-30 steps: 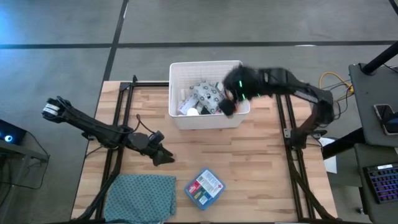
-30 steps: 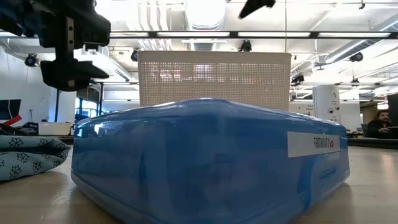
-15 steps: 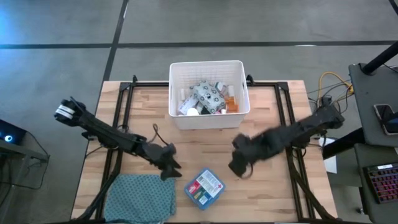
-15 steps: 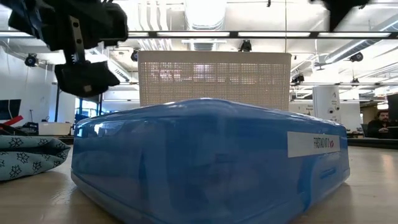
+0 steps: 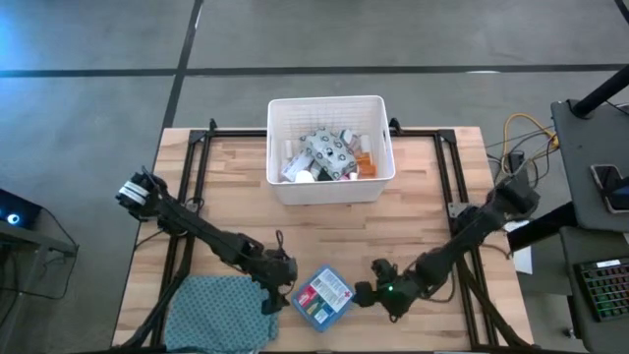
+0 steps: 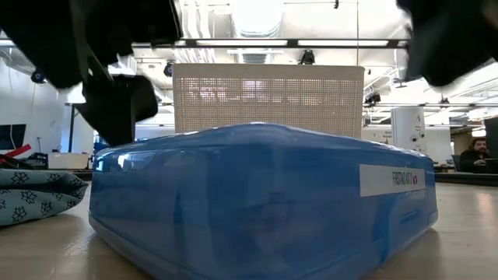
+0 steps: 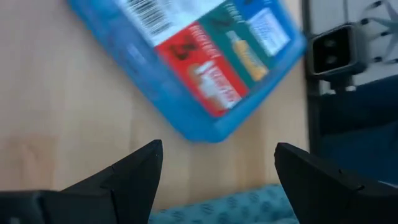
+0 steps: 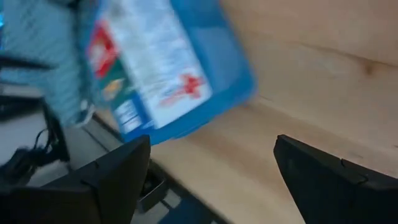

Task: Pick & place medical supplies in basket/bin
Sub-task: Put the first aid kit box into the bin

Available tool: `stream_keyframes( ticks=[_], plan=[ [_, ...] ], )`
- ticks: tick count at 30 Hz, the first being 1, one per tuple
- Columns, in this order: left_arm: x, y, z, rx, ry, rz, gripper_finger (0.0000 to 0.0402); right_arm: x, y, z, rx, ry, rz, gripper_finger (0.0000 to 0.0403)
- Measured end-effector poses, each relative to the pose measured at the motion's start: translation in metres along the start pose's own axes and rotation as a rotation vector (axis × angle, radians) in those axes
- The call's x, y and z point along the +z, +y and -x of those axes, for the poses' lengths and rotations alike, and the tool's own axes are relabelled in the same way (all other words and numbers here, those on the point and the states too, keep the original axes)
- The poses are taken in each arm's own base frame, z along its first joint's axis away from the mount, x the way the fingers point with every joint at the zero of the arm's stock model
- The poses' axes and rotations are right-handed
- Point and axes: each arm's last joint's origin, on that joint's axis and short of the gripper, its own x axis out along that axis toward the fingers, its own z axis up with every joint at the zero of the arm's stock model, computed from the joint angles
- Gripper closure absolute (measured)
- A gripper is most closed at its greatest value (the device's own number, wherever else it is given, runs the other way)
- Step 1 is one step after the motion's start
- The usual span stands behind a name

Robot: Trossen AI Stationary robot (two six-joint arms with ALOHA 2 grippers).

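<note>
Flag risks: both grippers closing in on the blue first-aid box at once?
1. The left gripper and right gripper, both open, flank the blue first-aid box closely; they could collide or shove it.
2. The teal cloth lies beside the left gripper and could snag.
3. The white bin already holds supplies; the box may sit high.

1 bin (image 5: 278,187), 1 first-aid box (image 5: 322,296), 1 cloth (image 5: 221,313)

supplies (image 5: 324,155) in bin (image 5: 377,185) | box (image 5: 322,295) between grippers, cloth (image 5: 226,313) left
</note>
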Motion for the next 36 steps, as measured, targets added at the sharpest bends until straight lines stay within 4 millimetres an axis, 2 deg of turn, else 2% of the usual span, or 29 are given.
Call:
stream_keyframes(
  ticks=[5,12,19,24,29,32,36],
  plan=[
    [0.0,-0.004,0.0,-0.008,-0.001,-0.008,0.0114,-0.005,-0.018,-0.028,-0.061,-0.035,-0.042,0.0071],
    [-0.01,0.005,-0.006,0.017,0.036,-0.001,0.0114,-0.006,-0.001,-0.045,-0.036,-0.048,-0.021,0.0072],
    [-0.017,0.012,-0.012,-0.02,-0.016,0.0,0.0114,0.028,0.015,-0.052,-0.001,-0.176,0.014,0.0076],
    [-0.018,0.023,-0.013,0.008,-0.034,0.06,0.0114,0.055,0.032,-0.058,0.023,-0.115,0.101,0.0079],
    [-0.022,0.03,-0.013,0.046,0.004,0.096,0.0114,0.074,0.034,-0.047,-0.068,-0.155,0.139,0.0081],
    [-0.022,0.029,-0.013,0.046,0.005,0.097,0.0114,0.075,0.032,-0.031,-0.141,-0.156,0.153,0.008],
    [-0.022,0.029,-0.013,0.046,0.006,0.1,0.0114,0.067,0.033,-0.004,-0.169,-0.091,0.158,0.0085]
  ],
)
